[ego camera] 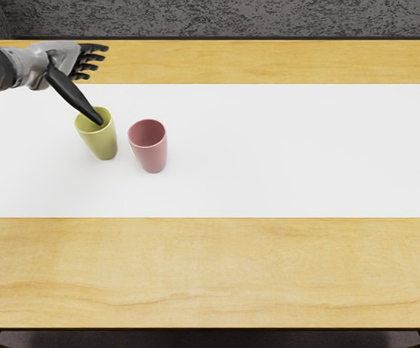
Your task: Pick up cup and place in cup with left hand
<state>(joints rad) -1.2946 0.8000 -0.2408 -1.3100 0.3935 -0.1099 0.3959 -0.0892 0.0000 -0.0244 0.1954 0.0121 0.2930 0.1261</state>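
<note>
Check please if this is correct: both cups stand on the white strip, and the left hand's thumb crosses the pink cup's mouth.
Not quite: the head view shows the thumb of the left hand crossing the mouth of the yellow-green cup, not of the pink cup. Both cups do stand on the white strip.

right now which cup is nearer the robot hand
The yellow-green cup: the left robot hand has its thumb across its rim in view; the pink cup stands farther right.
</note>
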